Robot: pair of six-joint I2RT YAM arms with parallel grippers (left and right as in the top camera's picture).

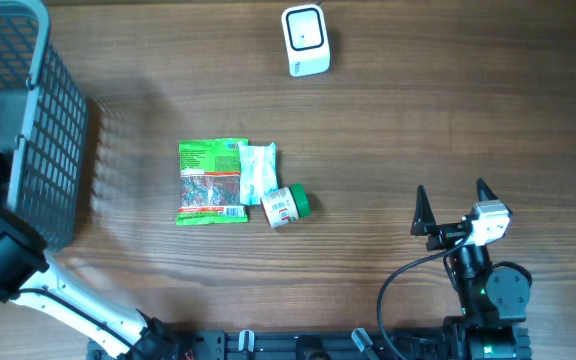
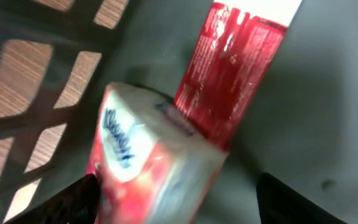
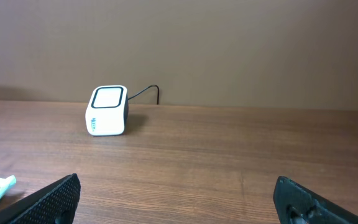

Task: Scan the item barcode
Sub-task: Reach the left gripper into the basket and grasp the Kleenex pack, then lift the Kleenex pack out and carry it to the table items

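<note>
Claw check: left claw point(image 2: 176, 190) is spread, tissue pack point(image 2: 148, 168) between its fingers, inside basket point(image 1: 63, 130) far left, next to red box point(image 2: 235, 68). Centre first, squeeze gently, keep barcode uncovered for scanner point(image 1: 305, 40). Right claw point(image 1: 452, 195) is spread wide & empty.

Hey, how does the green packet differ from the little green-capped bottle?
The packet is larger, flat and rectangular; the bottle is small and round, lying on its side askew. The packet is green with a speckled middle; the bottle is white with only its cap green. The packet lies left of the white pouch; the bottle at its lower end. Both rest on the table, unheld.
</note>
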